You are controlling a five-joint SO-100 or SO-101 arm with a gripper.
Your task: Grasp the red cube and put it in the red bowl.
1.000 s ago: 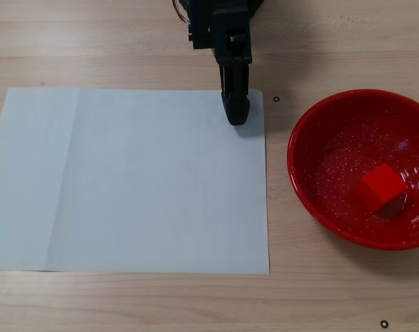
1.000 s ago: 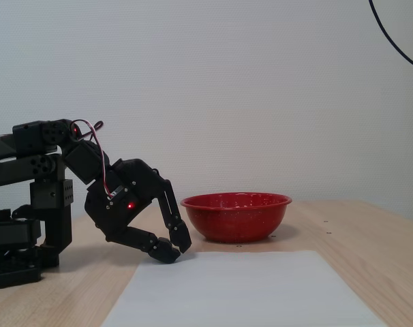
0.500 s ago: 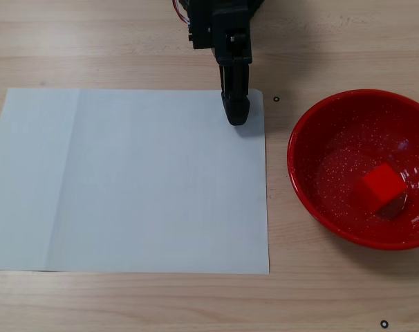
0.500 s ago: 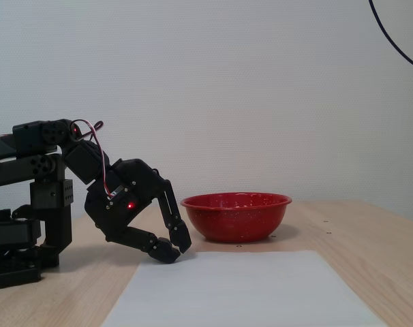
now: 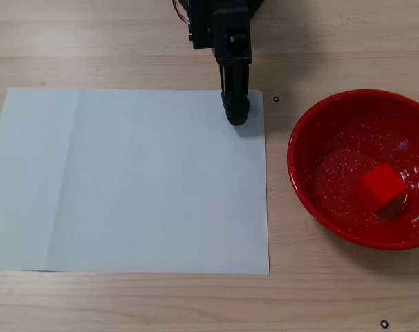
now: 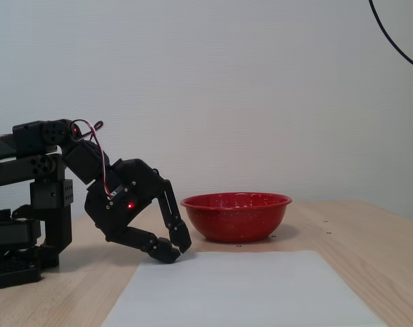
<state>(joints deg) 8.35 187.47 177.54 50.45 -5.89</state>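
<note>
The red cube (image 5: 382,185) lies inside the red bowl (image 5: 313,131), right of the bowl's middle, in the fixed view from above. From the side the bowl (image 6: 235,216) stands on the table and its wall hides the cube. My black gripper (image 5: 236,114) is shut and empty, its tips low over the far right corner of the white paper, well left of the bowl. In the side view the gripper (image 6: 174,249) points down at the paper's back edge with its jaws together.
A white paper sheet (image 5: 133,183) covers the middle of the wooden table (image 5: 334,290). The arm's base and folded links (image 6: 29,204) stand at the left in the side view. A black cable (image 6: 397,41) hangs at the upper right.
</note>
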